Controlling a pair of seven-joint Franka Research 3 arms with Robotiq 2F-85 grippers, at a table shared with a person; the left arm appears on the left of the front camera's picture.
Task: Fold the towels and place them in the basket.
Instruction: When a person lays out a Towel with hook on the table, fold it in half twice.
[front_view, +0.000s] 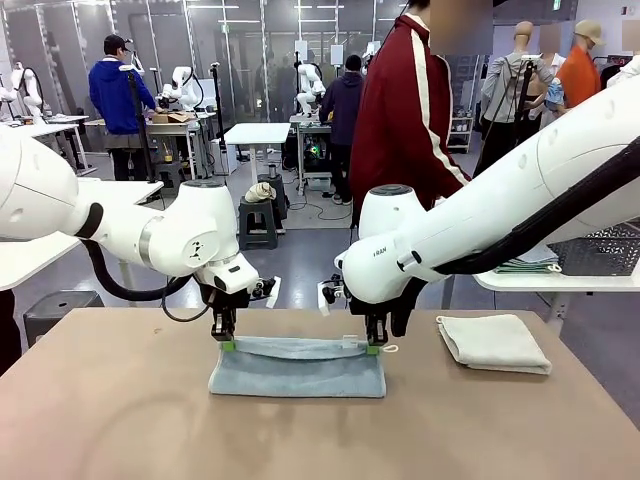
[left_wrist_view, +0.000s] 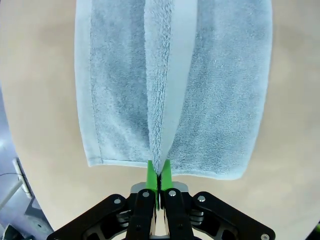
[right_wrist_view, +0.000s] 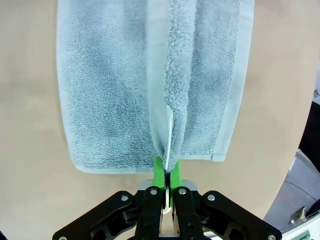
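The light blue towel (front_view: 297, 368) lies on the table's middle, its near edge lifted and being folded over toward the far edge. My left gripper (front_view: 228, 344) is shut on the left corner of the towel's lifted edge; the left wrist view shows the green pads (left_wrist_view: 151, 173) pinching the blue towel (left_wrist_view: 170, 85). My right gripper (front_view: 373, 348) is shut on the right corner of the lifted edge, and the right wrist view shows its pads (right_wrist_view: 159, 169) clamping the raised fold of the blue towel (right_wrist_view: 110, 85). The cream-white towel (front_view: 493, 342) lies folded at the table's right. A dark mesh basket (front_view: 598, 250) stands on a side table at far right.
A person in a dark red jacket (front_view: 403, 105) stands past the far table edge. The brown table (front_view: 120, 410) has bare room at left and front. Folded cloths (front_view: 527, 265) lie beside the basket on the white side table.
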